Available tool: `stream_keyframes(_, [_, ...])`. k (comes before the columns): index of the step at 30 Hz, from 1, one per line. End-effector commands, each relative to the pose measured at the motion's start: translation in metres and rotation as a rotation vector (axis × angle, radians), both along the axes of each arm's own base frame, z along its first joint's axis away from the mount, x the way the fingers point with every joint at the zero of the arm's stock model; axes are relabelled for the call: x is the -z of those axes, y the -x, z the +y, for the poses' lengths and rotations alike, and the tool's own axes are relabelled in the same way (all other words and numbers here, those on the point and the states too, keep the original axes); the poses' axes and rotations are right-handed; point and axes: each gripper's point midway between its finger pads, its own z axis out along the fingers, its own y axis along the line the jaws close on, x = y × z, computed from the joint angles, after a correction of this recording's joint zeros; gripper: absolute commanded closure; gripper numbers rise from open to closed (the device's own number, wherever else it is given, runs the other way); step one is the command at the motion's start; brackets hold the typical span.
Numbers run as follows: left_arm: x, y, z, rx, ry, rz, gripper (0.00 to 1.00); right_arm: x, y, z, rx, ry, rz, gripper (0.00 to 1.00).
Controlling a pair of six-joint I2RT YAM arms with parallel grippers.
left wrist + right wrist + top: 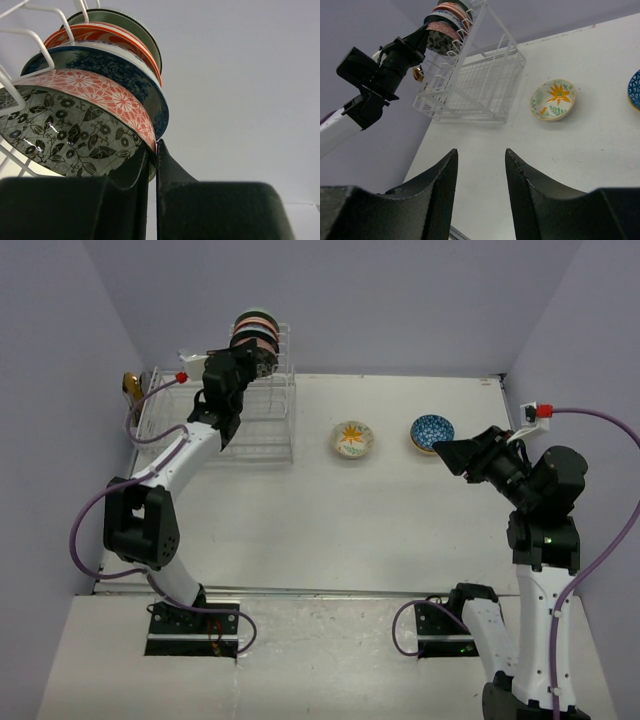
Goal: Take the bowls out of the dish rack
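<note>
The white wire dish rack (250, 425) stands at the far left, and several bowls stand on edge in its tall tower (256, 330). My left gripper (262, 360) is at the tower. In the left wrist view it (156, 149) is shut on the rim of the nearest bowl (65, 130), black leaf pattern inside, pink lattice outside. Behind that bowl sit a blue bowl (105, 67), an orange bowl (107, 32) and a green bowl (132, 25). My right gripper (452, 455) (481, 157) is open and empty above the table at the right. The rack also shows in the right wrist view (475, 85).
A yellow flower bowl (353, 439) (553, 99) and a blue patterned bowl (432, 431) (635, 90) sit upright on the table to the right of the rack. A small golden-brown object (130, 386) is at the rack's left end. Walls close in at the back and sides.
</note>
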Motion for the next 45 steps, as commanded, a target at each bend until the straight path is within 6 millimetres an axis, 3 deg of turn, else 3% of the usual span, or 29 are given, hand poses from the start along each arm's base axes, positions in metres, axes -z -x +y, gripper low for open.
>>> stream_keyframes(1, [-0.033,0.009,0.012,-0.025,-0.008,-0.111,1.0,-0.007,0.001,0.003,-0.025,0.005,-0.042,0.55])
stream_keyframes(9, [-0.07,0.024,0.011,-0.008,-0.048,-0.237,1.0,-0.009,0.002,0.003,-0.022,0.006,-0.048,0.49])
stream_keyframes(20, [-0.106,0.047,0.008,0.012,-0.046,-0.343,1.0,-0.012,0.002,0.0,-0.005,0.015,-0.054,0.43])
stream_keyframes(27, [-0.118,0.066,0.002,0.025,-0.054,-0.361,1.0,-0.013,0.001,0.0,-0.001,0.018,-0.057,0.42])
stream_keyframes(35, [-0.11,0.084,-0.006,0.058,-0.059,-0.353,1.0,-0.015,0.001,0.0,-0.008,0.022,-0.057,0.42])
stream_keyframes(39, [-0.123,0.096,-0.032,0.145,-0.143,-0.393,1.0,-0.018,0.0,-0.001,-0.003,0.026,-0.06,0.42])
stream_keyframes(42, [-0.139,0.111,-0.061,0.188,-0.32,-0.422,1.0,-0.021,0.0,-0.004,0.019,0.037,-0.06,0.42])
stream_keyframes(45, [-0.153,0.125,-0.071,0.147,-0.486,-0.442,1.0,-0.025,0.0,-0.01,0.062,0.049,-0.074,0.42])
